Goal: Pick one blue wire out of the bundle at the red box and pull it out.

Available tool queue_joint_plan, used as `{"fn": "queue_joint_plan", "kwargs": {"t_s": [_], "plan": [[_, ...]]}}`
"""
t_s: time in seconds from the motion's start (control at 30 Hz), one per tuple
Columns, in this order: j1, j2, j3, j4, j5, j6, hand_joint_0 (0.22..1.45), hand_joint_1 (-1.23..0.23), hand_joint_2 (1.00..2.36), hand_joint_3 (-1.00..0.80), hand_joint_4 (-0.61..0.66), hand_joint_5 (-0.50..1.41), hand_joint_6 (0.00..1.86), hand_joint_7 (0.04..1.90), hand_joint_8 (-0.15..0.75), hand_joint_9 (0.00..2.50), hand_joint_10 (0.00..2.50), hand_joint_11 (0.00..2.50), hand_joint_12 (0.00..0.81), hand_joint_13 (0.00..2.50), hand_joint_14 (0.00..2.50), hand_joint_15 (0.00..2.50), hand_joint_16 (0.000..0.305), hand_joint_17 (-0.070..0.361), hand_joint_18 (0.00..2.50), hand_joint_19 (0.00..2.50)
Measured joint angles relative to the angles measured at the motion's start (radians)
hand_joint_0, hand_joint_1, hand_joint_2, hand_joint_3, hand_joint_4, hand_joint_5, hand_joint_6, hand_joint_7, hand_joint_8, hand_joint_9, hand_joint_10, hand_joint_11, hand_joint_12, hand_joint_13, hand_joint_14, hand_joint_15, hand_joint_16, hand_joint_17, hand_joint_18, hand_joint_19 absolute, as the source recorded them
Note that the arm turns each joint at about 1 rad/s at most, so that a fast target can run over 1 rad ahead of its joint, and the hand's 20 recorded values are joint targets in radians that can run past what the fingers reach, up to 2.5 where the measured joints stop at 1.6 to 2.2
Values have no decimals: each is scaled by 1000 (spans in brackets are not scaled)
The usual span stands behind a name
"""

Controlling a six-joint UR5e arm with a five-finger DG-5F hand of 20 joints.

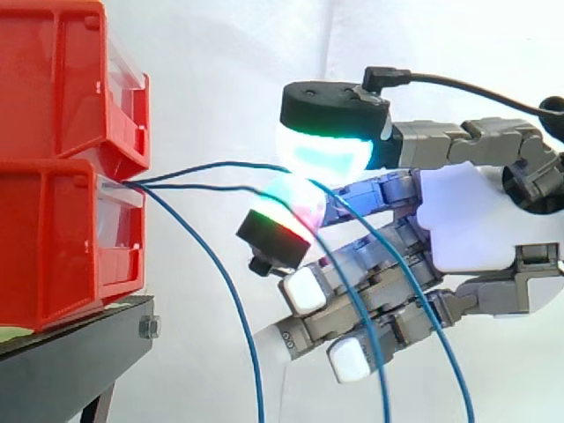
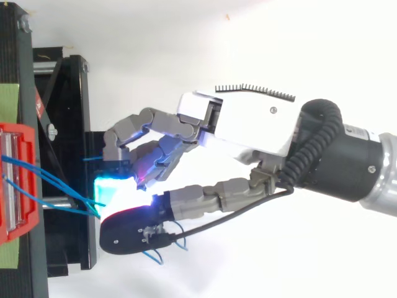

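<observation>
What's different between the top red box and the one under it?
The upper red bin sits on the lower red bin, which rests on the black stand. From the lower bin's front blue wires run toward the hand; none leave the upper. Both are red with clear front panels.

Black stand (image 1: 70, 357) with bolt (image 1: 148, 328), green patch (image 2: 8, 102) atop; white curtain (image 1: 220, 70) behind

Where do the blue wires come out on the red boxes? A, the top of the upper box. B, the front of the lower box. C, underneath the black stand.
B: the blue wires leave the front of the lower red box, near its top edge, and run across to the hand's fingers, which pinch them.
</observation>
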Motion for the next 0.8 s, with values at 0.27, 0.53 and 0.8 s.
{"fn": "queue_joint_plan", "kwargs": {"t_s": [0.27,0.53,0.8], "plan": [[0,30,-1,-71,3,-5,608,-792,1000,109,-45,-109,924,1216,428,956,13,579,522,681,7,245,73,165,863,384],[1,67,-14,-145,9,-6,607,-792,1000,109,-43,-109,924,1217,429,959,13,580,523,680,9,243,73,165,862,384],[5,112,-100,-133,32,-5,607,-792,1002,104,-45,-109,924,1215,437,1039,15,687,521,682,7,242,73,165,861,377]]}}
